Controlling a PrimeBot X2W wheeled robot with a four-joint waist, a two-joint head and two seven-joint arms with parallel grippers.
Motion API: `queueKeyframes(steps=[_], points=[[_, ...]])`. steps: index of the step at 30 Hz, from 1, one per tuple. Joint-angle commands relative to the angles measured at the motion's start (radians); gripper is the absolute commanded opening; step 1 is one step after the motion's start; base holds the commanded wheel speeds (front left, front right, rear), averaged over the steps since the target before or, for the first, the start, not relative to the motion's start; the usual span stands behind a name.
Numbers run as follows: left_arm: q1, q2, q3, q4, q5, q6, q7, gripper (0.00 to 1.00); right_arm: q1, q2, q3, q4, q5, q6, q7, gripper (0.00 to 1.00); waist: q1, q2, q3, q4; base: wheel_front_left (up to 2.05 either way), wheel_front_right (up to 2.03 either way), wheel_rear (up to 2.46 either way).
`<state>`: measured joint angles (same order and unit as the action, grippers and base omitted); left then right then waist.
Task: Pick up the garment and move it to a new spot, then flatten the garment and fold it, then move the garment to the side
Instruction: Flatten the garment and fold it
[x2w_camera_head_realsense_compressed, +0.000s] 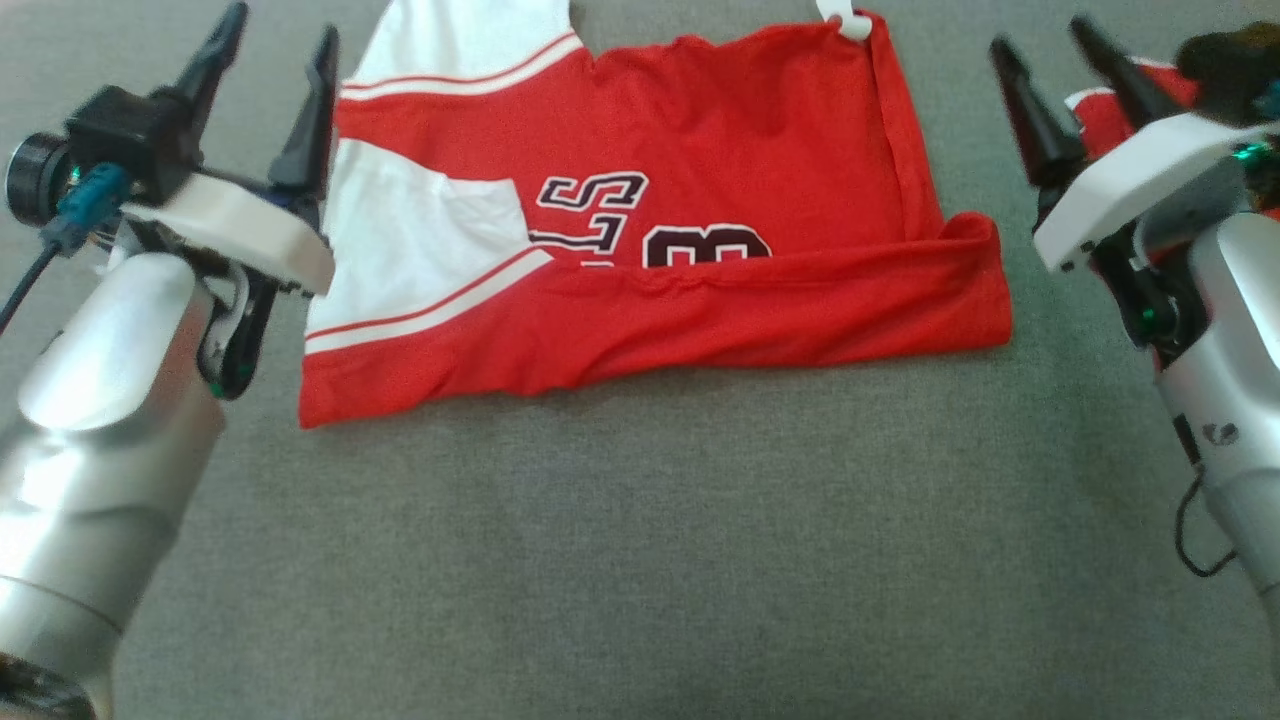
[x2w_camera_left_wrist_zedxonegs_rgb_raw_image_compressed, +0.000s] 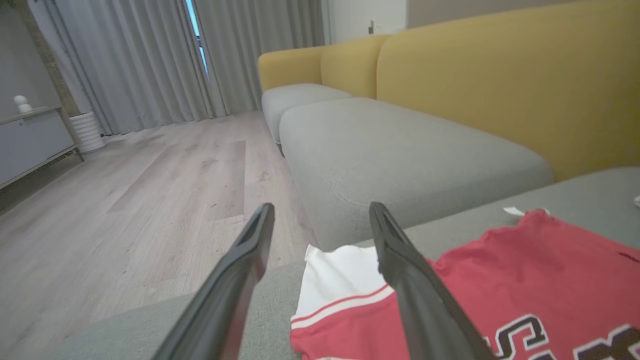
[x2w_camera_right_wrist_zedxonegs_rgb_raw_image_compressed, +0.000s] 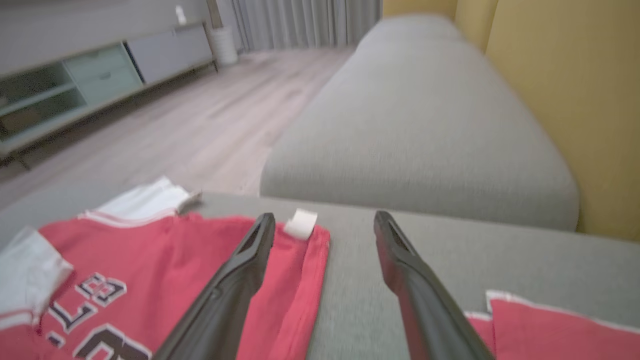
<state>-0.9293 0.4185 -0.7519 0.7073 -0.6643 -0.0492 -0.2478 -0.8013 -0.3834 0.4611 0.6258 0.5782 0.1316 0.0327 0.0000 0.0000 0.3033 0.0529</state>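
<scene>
Left gripper (x2w_camera_head_realsense_compressed: 282, 24) hangs open and empty just left of the jersey (x2w_camera_head_realsense_compressed: 700, 130); right gripper (x2w_camera_head_realsense_compressed: 1040, 35), also open and empty, hangs off its right side. Jersey lies on the grey cushion (x2w_camera_head_realsense_compressed: 640, 560), near hem folded up over the print.

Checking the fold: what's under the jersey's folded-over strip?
The strip lies on the red jersey, covering the lower part of the dark lettering; only the upper part shows.
</scene>
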Motion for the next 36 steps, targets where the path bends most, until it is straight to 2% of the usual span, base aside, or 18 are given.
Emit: queueKeyframes(steps=[1,4,7,11,16,19,23,29,36], points=[[-0.017,0.028,0.061,-0.028,-0.009,0.012,-0.011,1.0,-0.003,0.012,-0.015,-0.026,-0.013,-0.001,-0.048,1.0,0.0,0.0,-0.019,0.009,0.0,0.0,0.0],[0.052,0.002,0.183,-0.144,0.004,0.05,-0.013,1.0,0.027,0.043,-0.064,-0.033,-0.055,-0.001,-0.185,1.0,0.0,0.0,-0.046,0.019,0.0,0.0,0.0],[0.176,-0.023,0.284,-0.271,0.064,0.074,-0.014,1.0,0.073,0.084,-0.117,-0.05,-0.1,-0.001,-0.261,1.0,0.0,0.0,-0.073,0.024,0.0,0.0,0.0],[0.35,-0.082,0.392,-0.401,0.142,0.09,-0.014,1.0,0.168,0.151,-0.213,-0.106,-0.172,-0.001,-0.29,1.0,0.0,0.0,-0.108,0.032,0.0,0.0,0.0],[0.537,-0.183,0.482,-0.477,0.207,0.075,-0.014,1.0,0.347,0.239,-0.33,-0.198,-0.282,-0.001,-0.294,1.0,0.0,0.0,-0.146,0.043,0.0,0.0,0.0],[0.645,-0.252,0.523,-0.471,0.253,0.046,-0.014,1.0,0.499,0.292,-0.383,-0.253,-0.364,-0.001,-0.294,1.0,0.0,0.0,-0.165,0.046,0.0,0.0,0.0],[0.702,-0.296,0.572,-0.446,0.288,0.02,-0.014,1.0,0.578,0.32,-0.413,-0.283,-0.394,-0.001,-0.294,1.0,0.0,0.0,-0.169,0.039,0.0,0.0,0.0],[0.692,-0.313,0.607,-0.361,0.337,-0.001,-0.014,1.0,0.581,0.331,-0.404,-0.314,-0.411,-0.001,-0.294,1.0,0.0,0.0,-0.153,0.021,0.0,0.0,0.0],[0.627,-0.313,0.619,-0.184,0.33,0.012,-0.001,1.0,0.552,0.332,-0.382,-0.324,-0.416,-0.001,-0.294,1.0,0.0,0.0,-0.121,-0.002,0.0,0.0,0.0]])
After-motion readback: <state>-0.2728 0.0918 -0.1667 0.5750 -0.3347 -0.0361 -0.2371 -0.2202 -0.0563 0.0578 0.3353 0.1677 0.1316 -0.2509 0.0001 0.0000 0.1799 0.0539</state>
